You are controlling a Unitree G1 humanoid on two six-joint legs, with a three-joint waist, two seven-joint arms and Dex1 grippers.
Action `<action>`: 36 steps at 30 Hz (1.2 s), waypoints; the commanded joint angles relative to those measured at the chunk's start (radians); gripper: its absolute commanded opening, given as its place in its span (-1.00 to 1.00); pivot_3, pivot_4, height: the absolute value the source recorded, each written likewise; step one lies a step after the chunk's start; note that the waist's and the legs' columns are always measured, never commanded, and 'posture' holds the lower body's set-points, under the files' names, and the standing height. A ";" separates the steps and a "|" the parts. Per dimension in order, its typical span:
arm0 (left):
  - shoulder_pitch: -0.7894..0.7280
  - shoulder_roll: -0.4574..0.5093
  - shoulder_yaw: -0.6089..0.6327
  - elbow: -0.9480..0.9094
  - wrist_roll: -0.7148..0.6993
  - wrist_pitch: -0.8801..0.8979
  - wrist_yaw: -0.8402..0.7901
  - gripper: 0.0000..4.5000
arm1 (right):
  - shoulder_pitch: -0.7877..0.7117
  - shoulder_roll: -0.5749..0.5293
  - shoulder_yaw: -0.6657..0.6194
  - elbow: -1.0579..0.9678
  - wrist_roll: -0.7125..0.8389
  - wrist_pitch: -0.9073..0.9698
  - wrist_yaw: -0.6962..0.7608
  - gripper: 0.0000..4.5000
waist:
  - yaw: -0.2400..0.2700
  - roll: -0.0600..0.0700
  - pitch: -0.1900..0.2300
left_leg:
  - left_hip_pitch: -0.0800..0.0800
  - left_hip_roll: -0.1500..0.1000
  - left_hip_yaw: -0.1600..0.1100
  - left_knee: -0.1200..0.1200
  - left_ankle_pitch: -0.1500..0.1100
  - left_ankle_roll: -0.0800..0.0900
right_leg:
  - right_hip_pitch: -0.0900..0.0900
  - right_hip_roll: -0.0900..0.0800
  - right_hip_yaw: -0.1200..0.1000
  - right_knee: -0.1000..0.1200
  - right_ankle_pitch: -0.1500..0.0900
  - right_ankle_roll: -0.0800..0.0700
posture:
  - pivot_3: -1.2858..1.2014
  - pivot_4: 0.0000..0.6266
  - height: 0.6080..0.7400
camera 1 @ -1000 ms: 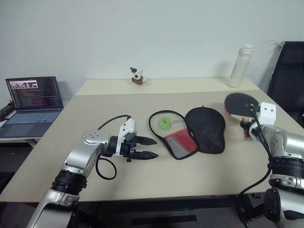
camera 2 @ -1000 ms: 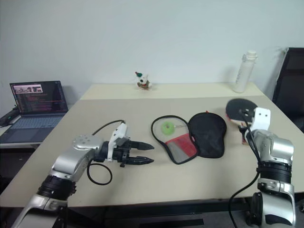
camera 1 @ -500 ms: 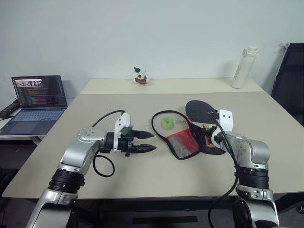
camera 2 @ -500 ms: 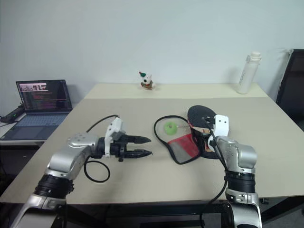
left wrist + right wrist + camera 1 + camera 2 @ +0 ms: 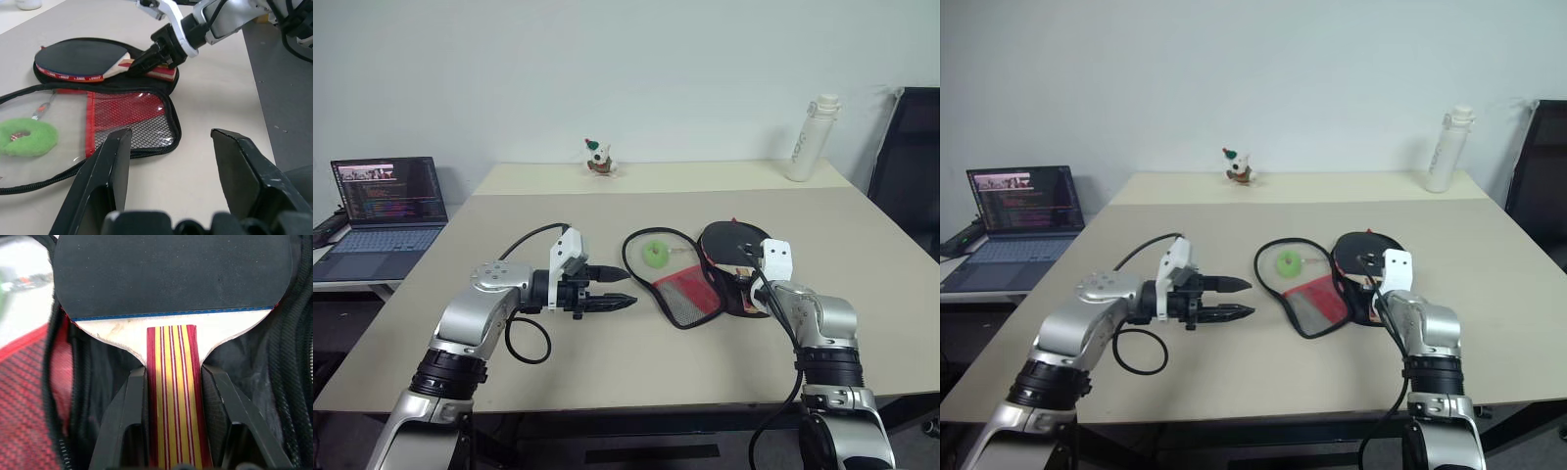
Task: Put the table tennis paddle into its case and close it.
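Note:
The table tennis paddle has a black blade and a striped wood handle. My right gripper is shut on that handle, one finger on each side. The blade lies low over the black half of the case, which is spread open on the table with its red mesh flap toward my left gripper. I cannot tell whether the blade touches the lining. My left gripper hovers open and empty just left of the case, pointing at it. My right gripper also appears beyond the case in the left wrist view.
A green ring lies inside the case's clear flap. A small figurine and a white bottle stand at the table's far edge. A laptop sits on a side desk at left, and a black chair at right.
My right gripper carried the paddle from the table's right side leftward and down onto the open case's black half. The left gripper stayed in place, still open.

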 commanded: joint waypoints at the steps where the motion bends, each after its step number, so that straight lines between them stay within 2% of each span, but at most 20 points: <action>1: -0.006 0.009 0.025 -0.042 -0.020 -0.001 0.003 0.24 | -0.034 -0.021 -0.006 -0.011 -0.012 -0.064 0.002 -0.51 | 0.000 0.000 0.000 | 0.000 0.000 0.000 0.000 0.000 0.000 | 0.000 0.000 0.000 0.000 0.000 0.000 | 0.03 -0.52 1.00; 14: -0.003 0.012 0.023 -0.044 -0.015 0.000 0.001 0.24 | -0.020 -0.014 0.003 -0.014 -0.014 -0.066 0.017 -0.51 | 0.000 0.000 0.000 | 0.000 0.000 0.000 0.000 0.000 0.000 | 0.000 0.000 0.000 0.000 0.000 0.000 | 0.03 -0.52 1.00; 19: 0.001 0.013 0.020 -0.041 -0.010 -0.004 0.001 0.24 | -0.011 0.005 0.002 -0.057 0.000 -0.041 0.023 0.22 | 0.000 0.000 0.000 | 0.000 0.000 0.000 0.000 0.000 0.000 | 0.000 0.000 0.000 0.000 0.000 0.000 | 0.03 -0.52 1.00; 24: 0.004 0.008 0.021 -0.033 0.002 -0.008 0.023 0.24 | 0.065 -0.042 0.063 -0.243 0.026 0.059 0.087 0.99 | 0.001 0.000 0.000 | 0.000 0.000 0.000 0.000 0.000 0.000 | 0.000 0.000 0.000 0.000 0.000 0.000 | 0.03 -0.52 1.00; 26: 0.004 0.006 0.020 -0.020 0.015 -0.011 0.043 0.24 | 0.103 -0.078 0.092 -0.336 0.060 0.105 0.147 0.99 | 0.002 0.000 0.000 | 0.000 0.000 0.000 0.000 0.000 0.000 | 0.000 0.000 0.000 0.000 0.000 0.001 | 0.03 -0.52 1.00; 29: -0.020 -0.014 0.005 0.092 0.111 -0.084 0.146 0.24 | 0.176 -0.175 0.100 -0.561 0.182 0.165 0.299 0.99 | 0.006 0.000 0.000 | 0.000 0.000 0.000 0.000 0.000 0.000 | 0.000 0.000 0.000 0.000 -0.001 0.001 | 0.03 -0.52 1.00; 32: -0.048 -0.038 -0.011 0.204 0.179 -0.151 0.206 0.24 | 0.205 -0.237 0.087 -0.651 0.227 0.175 0.356 0.99 | 0.007 0.000 0.000 | 0.000 0.000 -0.001 0.001 0.000 0.000 | 0.000 0.000 -0.001 0.000 -0.001 0.001 | 0.03 -0.52 1.00; 33: -0.059 -0.049 -0.024 0.250 0.209 -0.181 0.223 0.07 | 0.212 -0.261 0.082 -0.670 0.234 0.160 0.374 1.00 | 0.008 -0.001 0.000 | 0.000 0.001 -0.001 0.001 0.000 0.000 | 0.000 0.000 -0.001 0.000 -0.001 0.001 | 0.03 -0.52 1.00; 35: -0.075 -0.063 -0.038 0.311 0.244 -0.223 0.238 -0.14 | 0.220 -0.289 0.078 -0.689 0.242 0.141 0.393 1.00 | 0.010 -0.001 -0.001 | 0.000 0.001 -0.002 0.002 0.000 0.000 | 0.002 0.000 -0.002 -0.001 -0.001 0.001 | 0.03 -0.52 1.00; 36: -0.092 -0.079 -0.048 0.361 0.263 -0.240 0.253 -0.33 | 0.226 -0.307 0.078 -0.697 0.241 0.105 0.416 1.00 | 0.011 -0.002 -0.001 | 0.000 0.000 -0.002 0.003 0.000 0.001 | 0.002 0.000 -0.002 -0.001 -0.001 0.001 | 0.03 -0.52 1.00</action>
